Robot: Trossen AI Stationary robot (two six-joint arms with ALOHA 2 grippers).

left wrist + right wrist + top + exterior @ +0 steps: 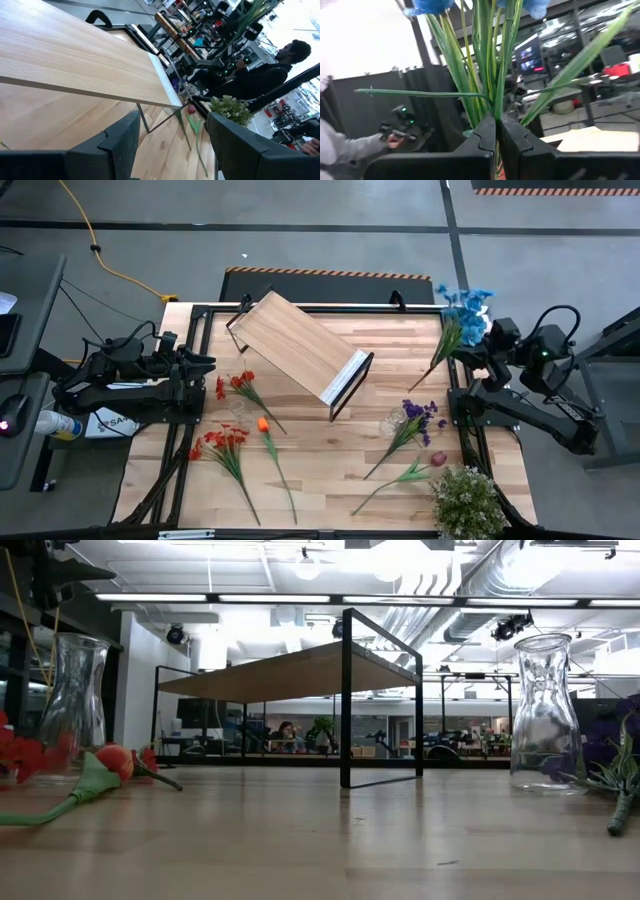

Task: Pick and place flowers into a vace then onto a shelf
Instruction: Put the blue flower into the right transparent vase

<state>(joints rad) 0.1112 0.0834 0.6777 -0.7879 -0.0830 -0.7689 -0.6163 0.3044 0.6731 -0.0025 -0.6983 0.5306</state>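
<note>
The right gripper (497, 131) is clamped on the green stems of the blue artificial flower (466, 307), at the upper right of the high view, over the table's right side. The blooms are held up over the table's far right corner.

The left gripper (172, 137) is at the table's left edge in the high view — fingers spread, nothing between them — facing the light wood shelf with thin black metal frame (298, 347), which stands skewed at upper centre.

Flowers lying on the wooden table (330, 470):
- red sprays (222, 442) and an orange tulip (263, 424), lower left;
- purple blooms (423, 416) and a dark pink rose (438, 459), lower right.

Two clear glass vases stand upright — one (75, 700) left, one (545, 710) right in the low view.
</note>
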